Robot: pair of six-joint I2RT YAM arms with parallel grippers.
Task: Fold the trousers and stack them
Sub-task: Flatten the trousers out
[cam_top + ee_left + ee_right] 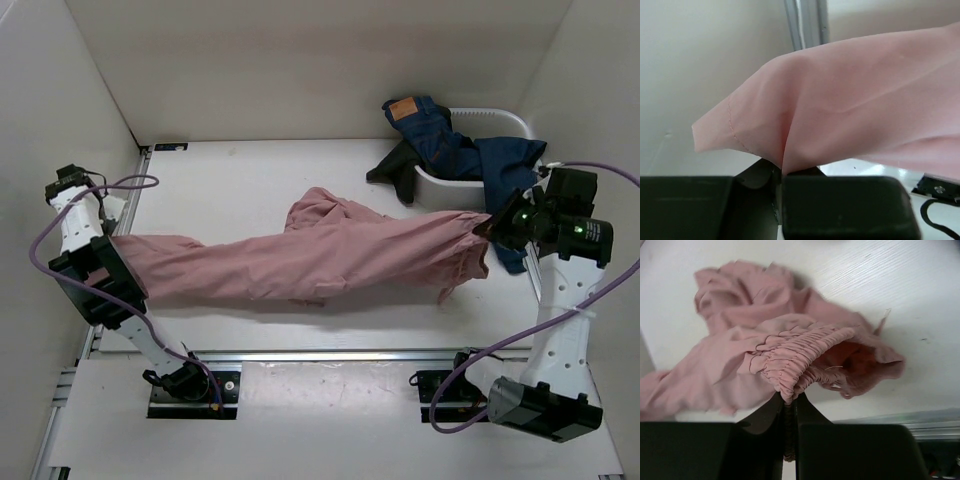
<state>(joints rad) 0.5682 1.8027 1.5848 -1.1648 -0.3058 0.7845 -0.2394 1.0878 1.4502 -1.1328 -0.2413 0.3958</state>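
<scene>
Left gripper [112, 243]: clamped shut on the hem end of one leg. The left wrist view shows the thin cloth [850, 100] pinched between its jaws.
Trousers [320, 250]: stretched between the two arms across the table [230, 180]. The other leg lies bunched behind the middle of the span.
Handling: they look light, soft and limp. They crease freely, so they will likely sag wherever they are unsupported.
Where to hold: the stitched hem and the gathered waistband [790, 357] are thicker, so they probably give a firmer bite than plain cloth.
Right gripper [490, 228]: closed on the ruched waistband, holding that end raised above the table.
Bin [505, 122]: white, at the far right, draped with dark blue jeans [450, 145], near the waist end.
</scene>
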